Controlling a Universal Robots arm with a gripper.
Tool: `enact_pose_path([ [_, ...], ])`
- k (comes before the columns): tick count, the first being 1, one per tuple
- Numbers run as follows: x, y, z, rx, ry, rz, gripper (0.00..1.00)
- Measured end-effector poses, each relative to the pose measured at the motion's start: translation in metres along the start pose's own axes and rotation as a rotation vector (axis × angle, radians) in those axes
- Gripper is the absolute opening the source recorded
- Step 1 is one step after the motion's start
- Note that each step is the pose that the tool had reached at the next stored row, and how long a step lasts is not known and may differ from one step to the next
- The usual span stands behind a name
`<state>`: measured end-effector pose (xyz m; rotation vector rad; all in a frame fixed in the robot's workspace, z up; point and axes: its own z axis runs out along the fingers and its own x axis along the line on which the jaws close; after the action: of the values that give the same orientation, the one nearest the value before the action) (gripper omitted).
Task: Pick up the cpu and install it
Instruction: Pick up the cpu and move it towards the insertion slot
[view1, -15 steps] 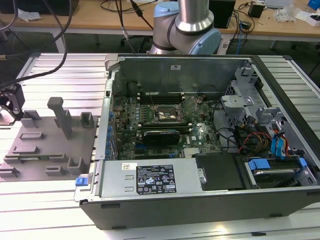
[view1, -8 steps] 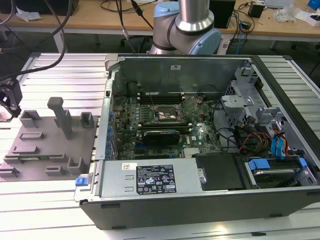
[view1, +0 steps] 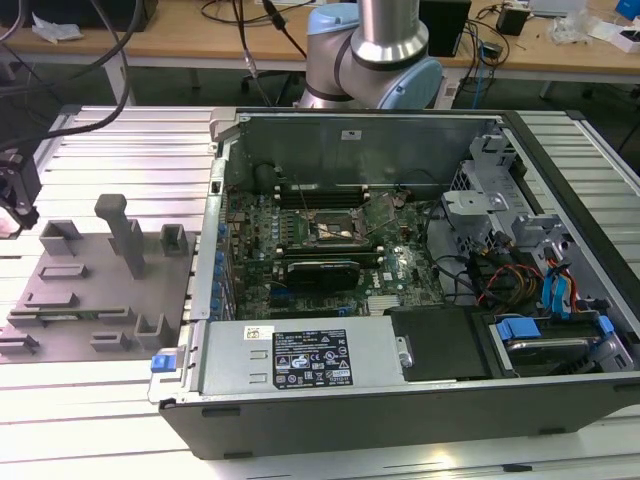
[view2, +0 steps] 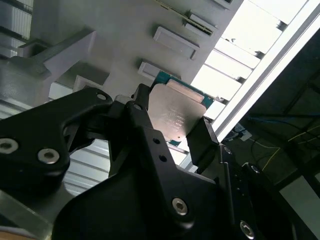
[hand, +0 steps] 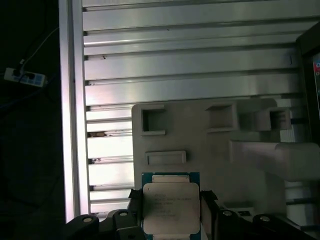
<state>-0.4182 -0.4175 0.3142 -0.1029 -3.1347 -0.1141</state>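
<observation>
Claw (hand: 171, 214) grips the cpu (hand: 171, 202) by two edges. Grey fixture plate (hand: 210, 150) lies just beneath it. Open computer case (view1: 350, 150) stands well apart.

The exterior view looks down from afar over the computer case (view1: 350, 130) and fixture plate (view1: 100, 290); both wrist views look closely past the end effector (view2: 175, 120) (hand: 171, 210) at the cpu (view2: 176, 111) (hand: 171, 205) and that plate

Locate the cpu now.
In both wrist views the cpu is clamped in the hand, over the grey fixture plate at the exterior view's left.
</observation>
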Motion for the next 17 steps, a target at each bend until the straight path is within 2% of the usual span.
enact_pose_path([
  [7, 0.0001, 0.0010, -0.0075, -0.0001, -0.0001, 0.000, 0.55],
  [17, 0.0002, 0.0028, -0.0286, 0.0000, 0.0000, 0.000, 0.55],
])
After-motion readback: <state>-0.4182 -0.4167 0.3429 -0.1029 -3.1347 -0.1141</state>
